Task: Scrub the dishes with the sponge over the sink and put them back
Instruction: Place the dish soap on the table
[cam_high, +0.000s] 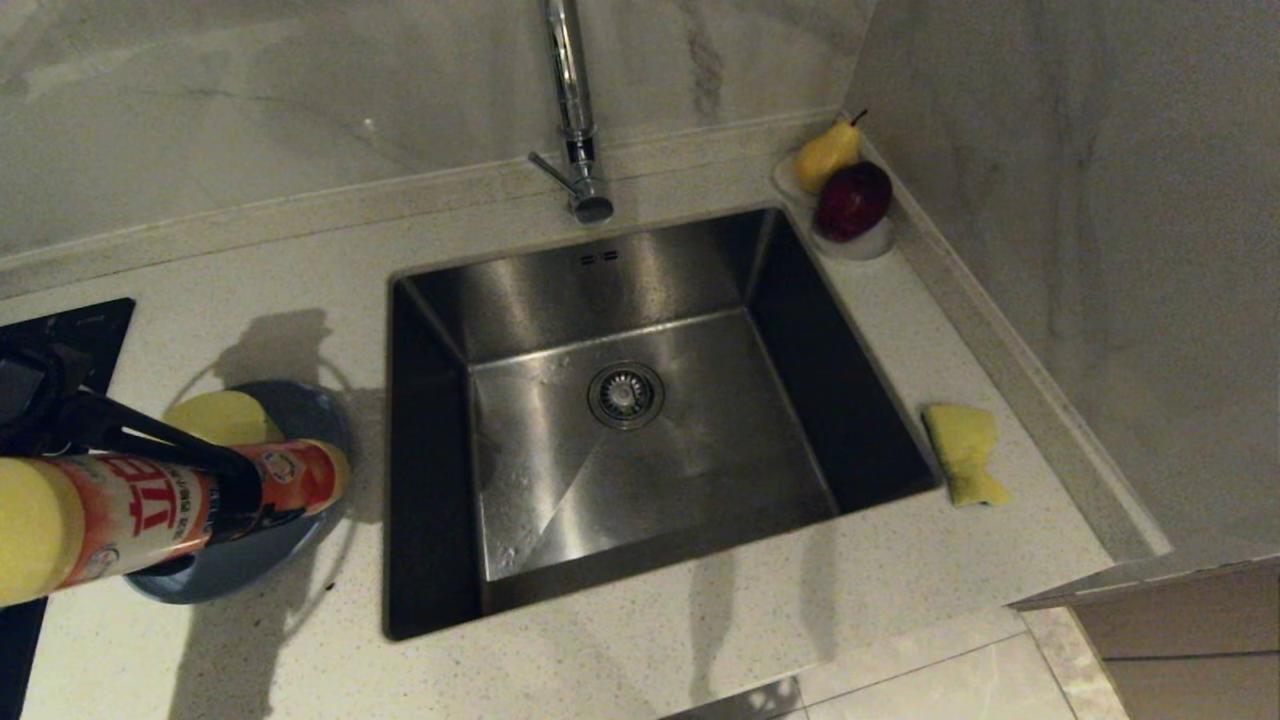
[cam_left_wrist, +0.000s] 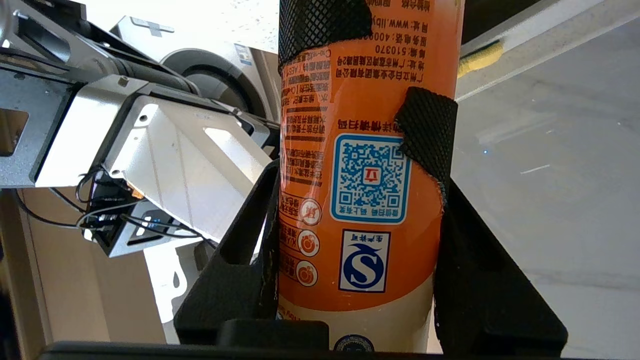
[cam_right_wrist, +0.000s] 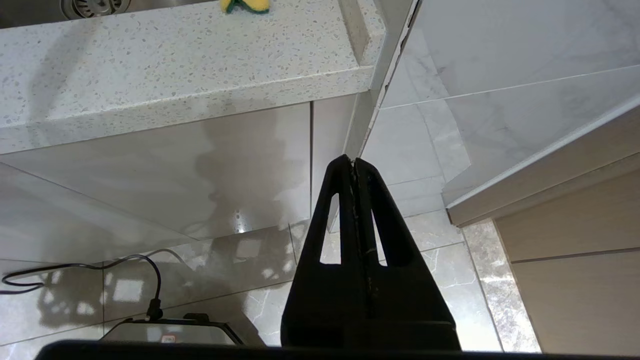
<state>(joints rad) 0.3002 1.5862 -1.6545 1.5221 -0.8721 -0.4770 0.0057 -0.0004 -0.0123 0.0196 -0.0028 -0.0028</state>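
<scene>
Sponge (cam_high: 964, 452) flat right of sink (cam_high: 640, 400), long axis front-back; left gripper (cam_high: 225, 490) clamps bottle (cam_high: 150, 510) sideways.

Sponge (cam_high: 963, 453) on counter (cam_high: 700, 640) right of sink (cam_high: 620, 400); plate (cam_high: 250, 560) w/ bowl (cam_high: 222, 417) left of it.

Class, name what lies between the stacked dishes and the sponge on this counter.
The sink separates the dishes on its left from the sponge on its right; its basin is bare, per the head view.
</scene>
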